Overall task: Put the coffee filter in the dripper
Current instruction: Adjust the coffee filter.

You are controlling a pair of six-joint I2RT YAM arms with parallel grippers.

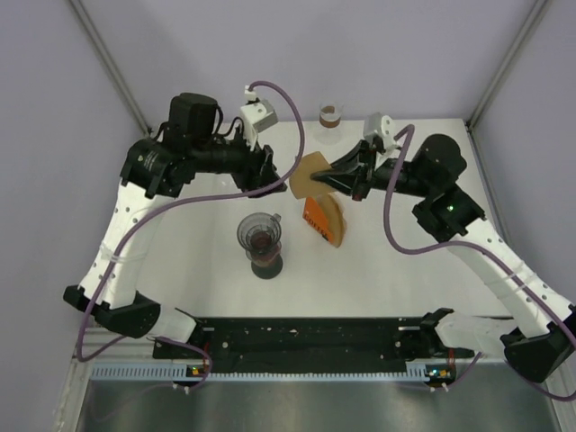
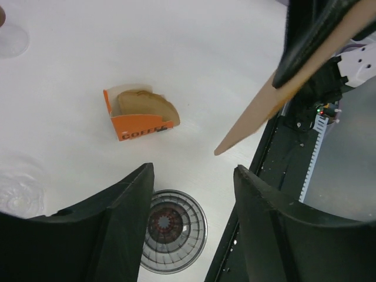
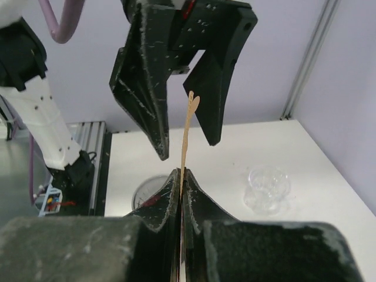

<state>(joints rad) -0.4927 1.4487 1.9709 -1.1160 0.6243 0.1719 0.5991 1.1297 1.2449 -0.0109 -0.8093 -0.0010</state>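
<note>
Top external: coffee filter [image 1: 307, 174] up in the air between both arms, above the table [image 1: 423, 270], pinched at one edge by right gripper [image 1: 329, 176]. Left gripper [image 1: 273, 178] right beside the filter's other edge. Dripper [image 1: 260, 236] on its stand, nearer the bases, apart from the filter and with no filter in it. Orange box [image 1: 326, 221] of spare filters just right of the dripper. Glass cup [image 1: 331, 116] at the far edge, not involved.

Left wrist: left gripper [image 2: 194, 173] jaws spread wide, nothing between them here. Filter [image 2: 276, 97] slanting out of the right gripper [image 2: 294, 64] at upper right. Dripper [image 2: 173, 230] directly below the gap, orange box [image 2: 141, 120] beyond it.

Right wrist: right gripper [image 3: 181, 176] clamped shut on the filter [image 3: 188, 117], seen edge-on and upright. Left gripper [image 3: 188, 147] straddling the filter's top edge, jaws apart, no clear contact. Dripper [image 3: 148, 191] partly visible behind the fingers.

Step, as judged: mid-air handling of the flat filter, probably opening or re-gripping it; placement not yet done. Next: get the folded filter spread into a cone, then carry it over the dripper mouth, point down, and release only once seated. Risk: thin paper slipping or creasing.
</note>
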